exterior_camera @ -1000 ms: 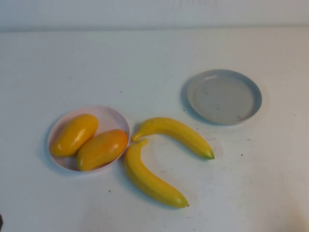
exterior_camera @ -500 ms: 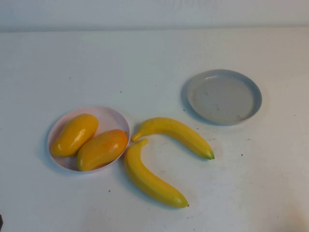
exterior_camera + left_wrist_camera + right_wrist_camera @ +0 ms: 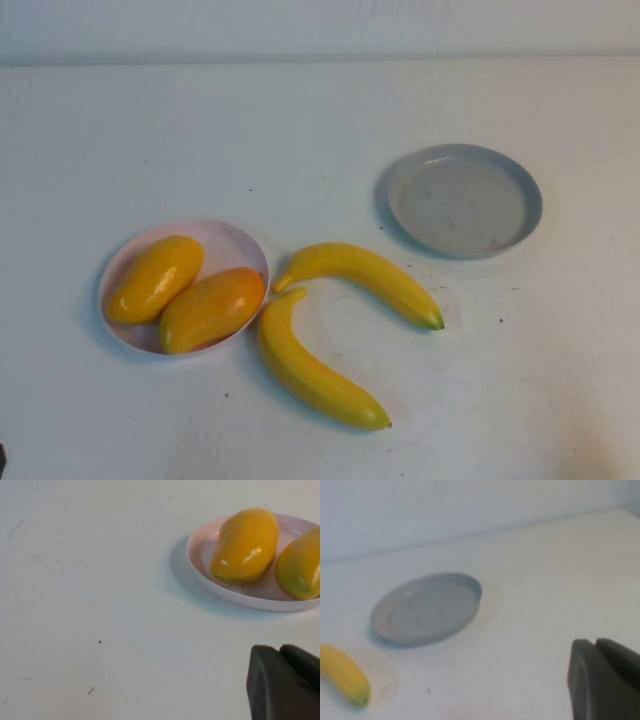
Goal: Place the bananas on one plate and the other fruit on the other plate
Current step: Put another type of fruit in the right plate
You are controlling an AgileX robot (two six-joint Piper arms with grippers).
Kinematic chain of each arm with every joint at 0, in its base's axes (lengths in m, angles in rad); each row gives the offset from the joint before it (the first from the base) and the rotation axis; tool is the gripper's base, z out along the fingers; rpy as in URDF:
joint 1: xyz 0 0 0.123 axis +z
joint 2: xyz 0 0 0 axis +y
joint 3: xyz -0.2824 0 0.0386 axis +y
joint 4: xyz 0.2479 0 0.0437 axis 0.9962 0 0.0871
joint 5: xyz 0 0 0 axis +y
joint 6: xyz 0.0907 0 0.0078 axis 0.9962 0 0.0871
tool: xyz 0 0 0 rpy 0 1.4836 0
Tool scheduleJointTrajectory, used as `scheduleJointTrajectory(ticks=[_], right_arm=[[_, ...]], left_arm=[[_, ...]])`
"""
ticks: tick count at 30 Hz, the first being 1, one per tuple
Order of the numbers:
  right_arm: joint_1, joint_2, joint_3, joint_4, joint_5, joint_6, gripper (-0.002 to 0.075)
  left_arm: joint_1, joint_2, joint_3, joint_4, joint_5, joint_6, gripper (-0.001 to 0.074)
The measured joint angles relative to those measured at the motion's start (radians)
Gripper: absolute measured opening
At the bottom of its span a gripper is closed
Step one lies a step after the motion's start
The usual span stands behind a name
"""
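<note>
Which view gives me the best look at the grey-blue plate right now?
The high view: the whole grey-blue plate shows from above, nothing on it, both bananas lying on the table. The right wrist view shows it obliquely, beyond the right pincer. The left wrist view misses it, showing the left pincer near the pink plate.

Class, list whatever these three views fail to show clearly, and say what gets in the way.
- Left gripper: left wrist view, cut off by the corner; open or shut unclear.
- Right gripper: right wrist view, likewise cut off.
- Both arms: outside the high view.
- Banana: right wrist view, only its tip end shows.
</note>
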Motion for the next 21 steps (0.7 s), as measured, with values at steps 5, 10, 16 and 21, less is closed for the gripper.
scheduleJointTrajectory(ticks=[5, 10, 16, 21], right_arm=[[0.0, 0.0, 0.0, 0.052, -0.216, 0.0, -0.0017], [0.0, 0.0, 0.0, 0.116, -0.377, 0.089, -0.0017], [0.0, 0.019, -0.078, 0.186, -0.089, 0.243, -0.0017], [0.0, 0.136, -0.254, 0.231, 0.219, 0.125, -0.0017]], left_arm=[[0.0, 0.0, 0.0, 0.0, 0.0, 0.0, 0.0002], [0.0, 0.0, 0.0, 0.0, 0.0, 0.002, 0.0002], [0.0, 0.0, 0.0, 0.0, 0.0, 0.002, 0.0002], [0.0, 0.0, 0.0, 0.0, 0.0, 0.002, 0.0002]])
